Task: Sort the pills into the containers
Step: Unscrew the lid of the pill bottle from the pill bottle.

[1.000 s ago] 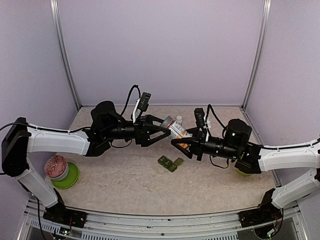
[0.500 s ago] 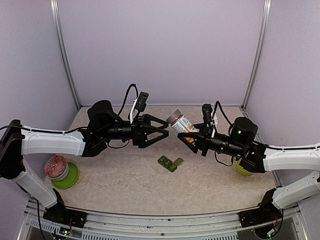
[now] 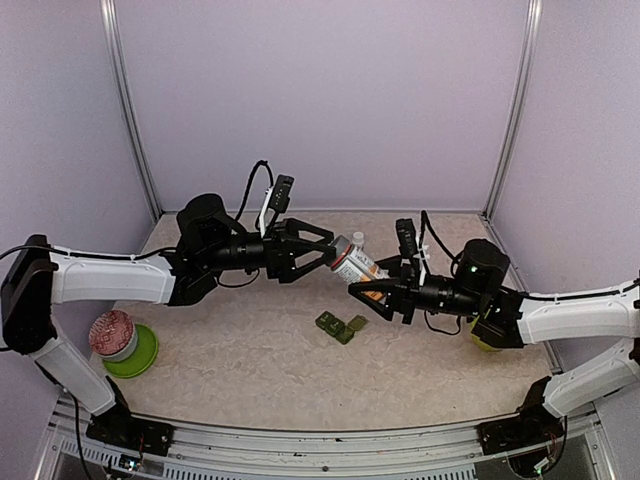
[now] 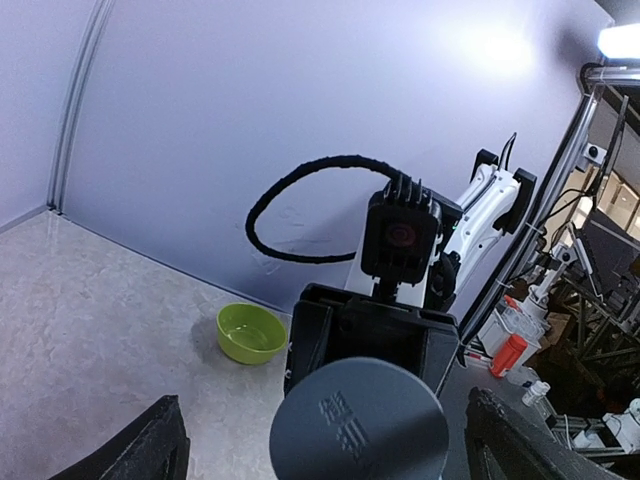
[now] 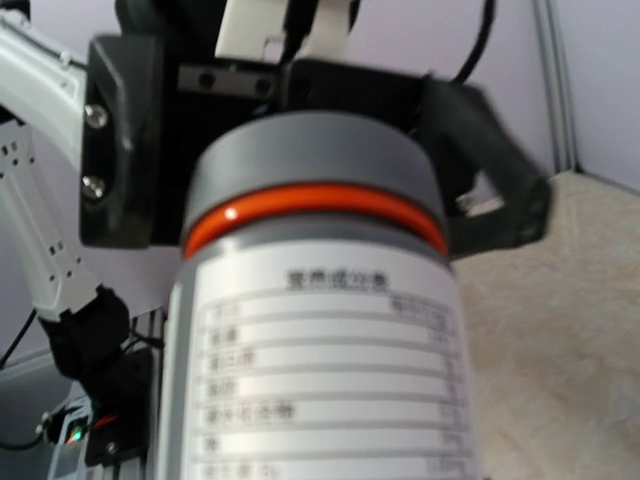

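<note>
– Top external view: which way does the pill bottle point(image 3: 354, 264) lie from the left pincer point(image 3: 327, 254)?

– Straight ahead of it. The right pincer point(image 3: 368, 290) is clamped round the bottle's lower body and holds it above the desk point(image 3: 250, 340), tilted. Its long axis runs from that grip up towards the left arm, grey cap point(image 3: 343, 249) leading.

– And the left pincer?

– Spread wide, gripping nothing. From the left wrist view the cap point(image 4: 358, 420) sits squarely between its two fingers point(image 4: 150, 452), with a gap on each side. My reading is that the next move is a close onto the cap to unscrew it, so the alignment of cap and jaws is what matters.

– Where is the pill box?

– The olive-green pill box point(image 3: 340, 326) lies on the desk just below the bottle, towards the arms' bases, apart from both pincers. I see no loose pills; presumably they are inside the bottle.

– Any writing?

– Raised characters on the cap top, which I cannot read. In the right wrist view the white label point(image 5: 320, 370) carries a heading and rows of printed characters under an orange ring, too blurred to make out. No brand is legible.
</note>
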Tool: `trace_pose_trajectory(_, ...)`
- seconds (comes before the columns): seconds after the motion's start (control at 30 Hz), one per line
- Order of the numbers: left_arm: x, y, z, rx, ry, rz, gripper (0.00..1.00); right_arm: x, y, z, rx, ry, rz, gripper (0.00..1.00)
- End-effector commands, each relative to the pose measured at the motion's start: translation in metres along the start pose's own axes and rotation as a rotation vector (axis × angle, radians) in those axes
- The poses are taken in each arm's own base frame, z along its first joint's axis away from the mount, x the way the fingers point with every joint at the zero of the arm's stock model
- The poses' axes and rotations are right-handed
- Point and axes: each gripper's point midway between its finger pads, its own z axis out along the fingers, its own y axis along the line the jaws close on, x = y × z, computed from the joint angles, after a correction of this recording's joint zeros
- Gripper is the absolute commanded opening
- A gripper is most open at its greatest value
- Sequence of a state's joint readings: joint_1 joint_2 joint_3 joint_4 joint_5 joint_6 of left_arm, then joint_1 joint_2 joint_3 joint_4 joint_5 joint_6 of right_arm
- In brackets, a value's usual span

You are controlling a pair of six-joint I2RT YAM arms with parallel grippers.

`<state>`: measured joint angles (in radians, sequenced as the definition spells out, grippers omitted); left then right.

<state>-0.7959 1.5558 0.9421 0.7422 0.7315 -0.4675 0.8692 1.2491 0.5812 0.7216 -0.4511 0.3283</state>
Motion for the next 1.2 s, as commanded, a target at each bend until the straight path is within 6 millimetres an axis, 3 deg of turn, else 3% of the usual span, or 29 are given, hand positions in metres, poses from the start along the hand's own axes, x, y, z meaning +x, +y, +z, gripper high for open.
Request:
trace_pose_trajectory(0.0, -0.008, -0.013, 0.016, 0.077, -0.016, 0.024, 0.93, -0.006, 0.012, 0.008, -0.071, -0.030, -0.004, 0.20)
trace_pose_trajectory(0.23, -0.003, -0.019, 0.024, 0.103, -0.016, 0.025, 0.93, 0.001, 0.010, 0.012, -0.067, -0.020, 0.017, 0.20)
trace_pose_trajectory(0.53, 0.004, -0.020, 0.021, 0.096, -0.002, 0.011, 0.87, 0.006, -0.012, 0.007, 0.064, -0.016, 0.031, 0.20)
trace_pose_trajectory(1.0, 0.010, -0.017, 0.018, 0.074, 0.007, 0.000, 0.79, -0.002, -0.013, -0.002, 0.100, -0.036, 0.000, 0.21)
trace_pose_trajectory(1.17, 0.005, -0.011, 0.013, 0.037, -0.017, 0.004, 0.73, 0.001, -0.011, -0.001, 0.088, -0.027, -0.003, 0.21)
